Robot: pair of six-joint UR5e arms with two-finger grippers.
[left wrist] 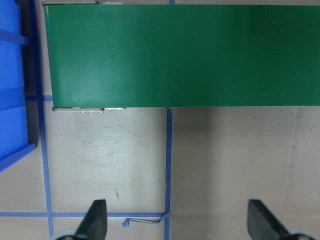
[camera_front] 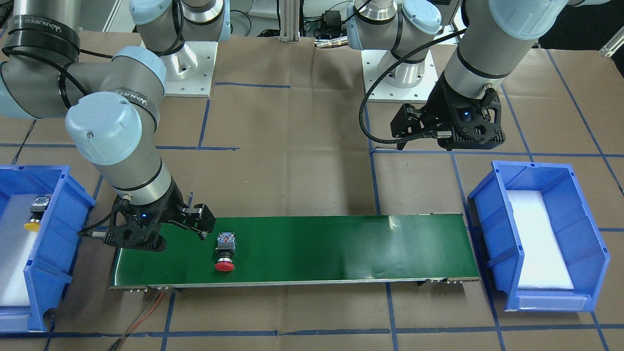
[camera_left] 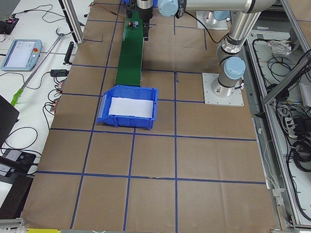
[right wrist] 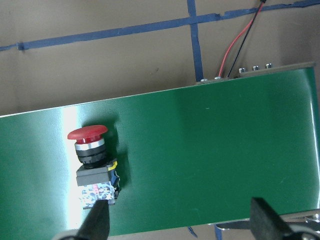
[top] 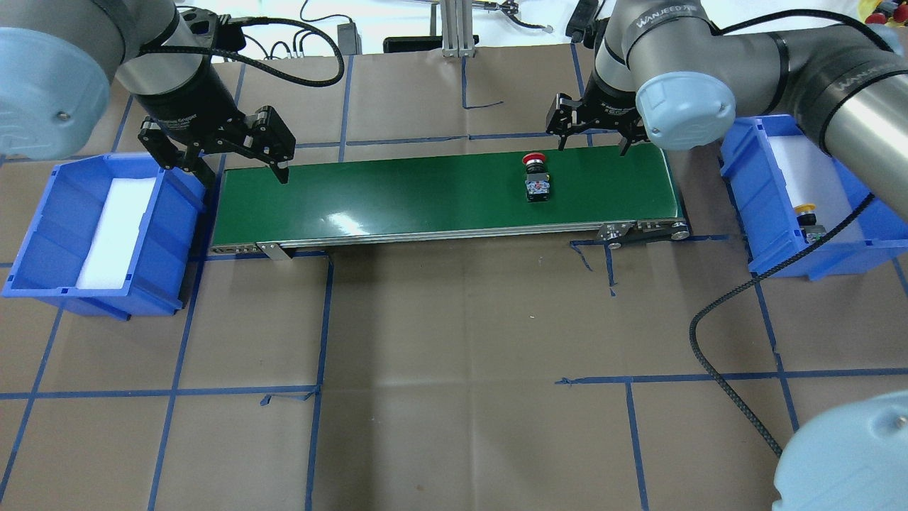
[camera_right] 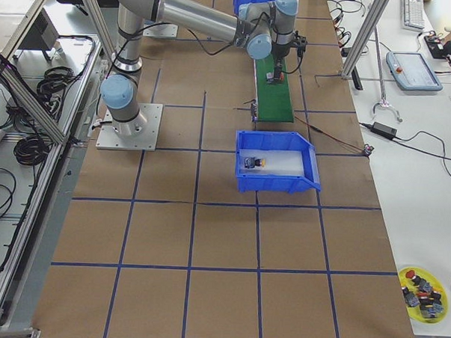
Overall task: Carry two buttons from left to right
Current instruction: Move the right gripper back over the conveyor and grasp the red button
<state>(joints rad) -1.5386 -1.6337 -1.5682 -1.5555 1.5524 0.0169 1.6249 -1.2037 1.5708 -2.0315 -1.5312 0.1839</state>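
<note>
The red button point(top: 535, 177) point(camera_front: 225, 251) point(right wrist: 92, 160) lies on its side on the green conveyor belt point(top: 425, 195), toward the belt's right end. In the right blue bin point(top: 762, 206) rests the yellow button point(top: 809, 216) point(camera_front: 33, 214) point(camera_right: 252, 163). My right gripper point(top: 594, 138) point(camera_front: 181, 234) point(right wrist: 182, 222) hovers open over the belt's right end, just beyond the red button, holding nothing. My left gripper point(top: 245, 170) point(camera_front: 441, 136) point(left wrist: 177, 222) hangs open and empty above the table beside the belt's left end.
The left blue bin point(top: 42, 234) point(camera_left: 153, 109) holds only a white foam pad. Brown paper with blue tape lines covers the table. A black cable point(top: 716, 333) trails from the right arm, and red and black wires point(camera_front: 146, 312) leave the belt's right end.
</note>
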